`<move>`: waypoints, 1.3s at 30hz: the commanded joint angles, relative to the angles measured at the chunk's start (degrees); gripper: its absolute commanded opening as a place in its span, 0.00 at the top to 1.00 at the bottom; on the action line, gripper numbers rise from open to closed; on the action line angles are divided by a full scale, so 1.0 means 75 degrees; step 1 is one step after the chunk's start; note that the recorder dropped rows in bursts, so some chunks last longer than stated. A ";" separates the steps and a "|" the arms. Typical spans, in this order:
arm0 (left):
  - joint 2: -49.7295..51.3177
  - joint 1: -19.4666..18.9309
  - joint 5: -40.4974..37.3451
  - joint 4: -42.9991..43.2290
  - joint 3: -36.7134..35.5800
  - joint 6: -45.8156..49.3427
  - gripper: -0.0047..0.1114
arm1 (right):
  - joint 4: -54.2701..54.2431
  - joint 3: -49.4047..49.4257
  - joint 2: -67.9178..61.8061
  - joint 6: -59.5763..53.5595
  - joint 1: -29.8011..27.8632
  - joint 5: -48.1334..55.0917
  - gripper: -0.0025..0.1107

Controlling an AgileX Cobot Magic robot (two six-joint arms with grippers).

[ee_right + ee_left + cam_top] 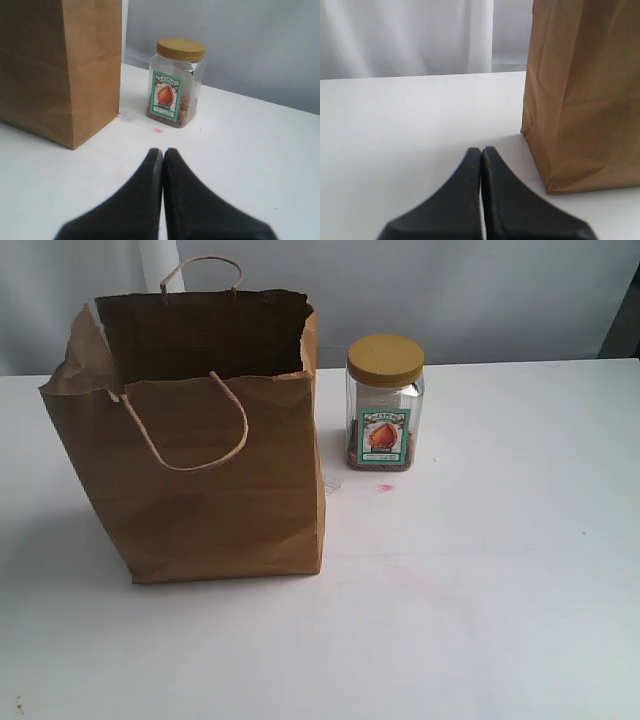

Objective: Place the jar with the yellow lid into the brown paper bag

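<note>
Both closed on nothing: your right end effector (162, 150) faces the upright jar (176, 82) squarely, your left end effector (481, 149) the empty desk left of the bag.

The exterior view looks down at a slant on the desk (520, 620), framing the brown paper bag (220, 500) and the yellow-lidded jar (385, 405) whole. Both wrist views sit low and face level: the left near the bag's side, the right farther back, also seeing bag and jar

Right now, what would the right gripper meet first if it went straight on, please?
Likely the yellow-lidded jar, almost straight ahead of the right gripper; depth is unclear.
</note>
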State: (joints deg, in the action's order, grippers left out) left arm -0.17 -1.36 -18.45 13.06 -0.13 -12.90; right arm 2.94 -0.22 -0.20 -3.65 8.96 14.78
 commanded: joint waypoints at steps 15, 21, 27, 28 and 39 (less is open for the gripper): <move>0.0023 0.0020 0.0060 -0.0029 0.0017 -0.0030 0.95 | -0.0059 0.0029 0.0026 -0.0018 -0.0057 -0.0254 0.98; 0.0023 0.0020 0.0060 -0.0029 0.0017 -0.0030 0.95 | -0.0627 0.0029 0.0026 -0.0018 -0.0057 -0.1745 0.98; 0.0023 0.0020 0.0060 -0.0029 0.0017 -0.0030 0.95 | -0.1463 0.0029 0.0026 -0.0018 -0.0057 -0.2689 0.98; 0.0023 0.0020 0.0060 -0.0029 0.0017 -0.0030 0.95 | -0.1789 0.0029 0.0026 -0.0018 -0.0057 -0.2755 0.98; 0.0023 0.0020 0.0060 -0.0029 0.0017 -0.0030 0.95 | -0.3733 -0.2276 -0.0750 -0.1538 -0.0057 -0.2809 0.98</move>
State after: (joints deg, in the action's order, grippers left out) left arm -0.17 -1.36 -18.45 13.06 -0.13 -12.90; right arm -24.40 -9.54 -1.59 -10.65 8.96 -8.37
